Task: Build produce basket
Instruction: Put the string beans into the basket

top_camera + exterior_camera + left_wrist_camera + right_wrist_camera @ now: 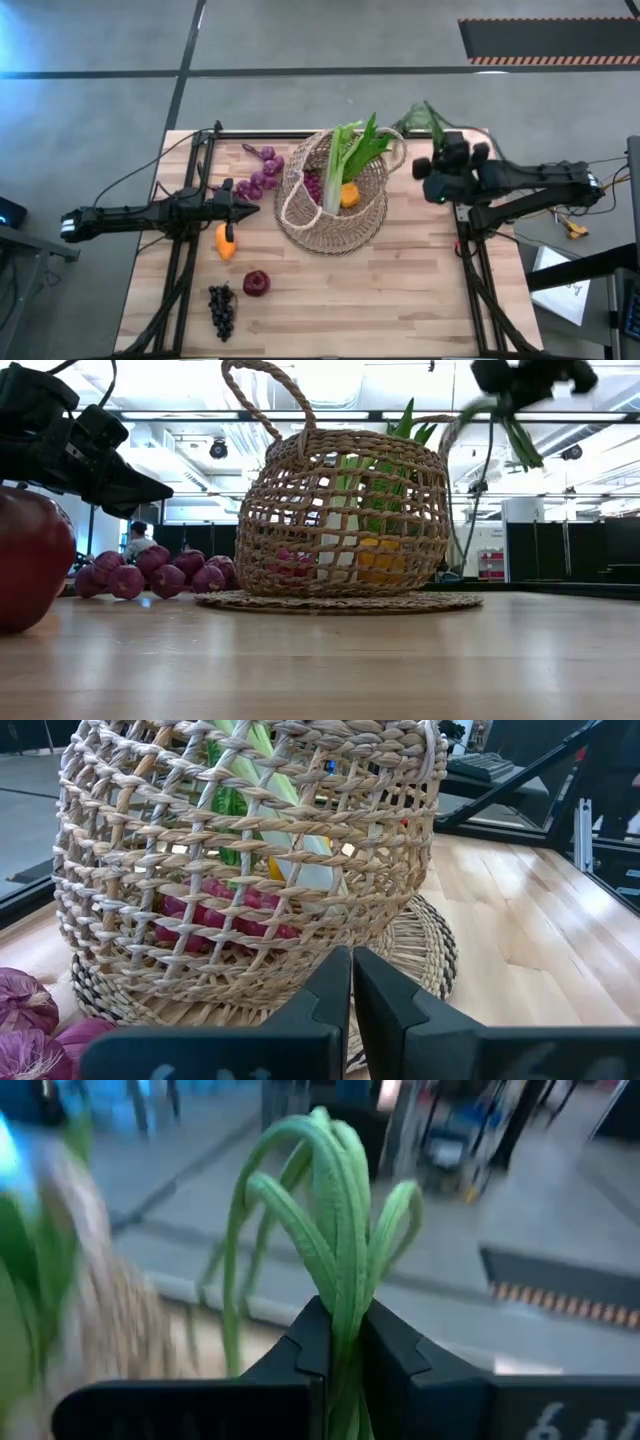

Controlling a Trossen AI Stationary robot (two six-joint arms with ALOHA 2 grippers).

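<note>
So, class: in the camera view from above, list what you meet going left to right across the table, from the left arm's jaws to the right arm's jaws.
Left gripper → red onions → wicker basket → right gripper, shut on scallions.

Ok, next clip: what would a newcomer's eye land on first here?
The tall wicker basket at mid-table, already holding a leek, an orange fruit and red-purple grapes. Next, the right gripper shut on a bunch of green scallions, raised beside the basket's right rim. The left gripper sits shut on the basket's other side, near red onions.
</note>
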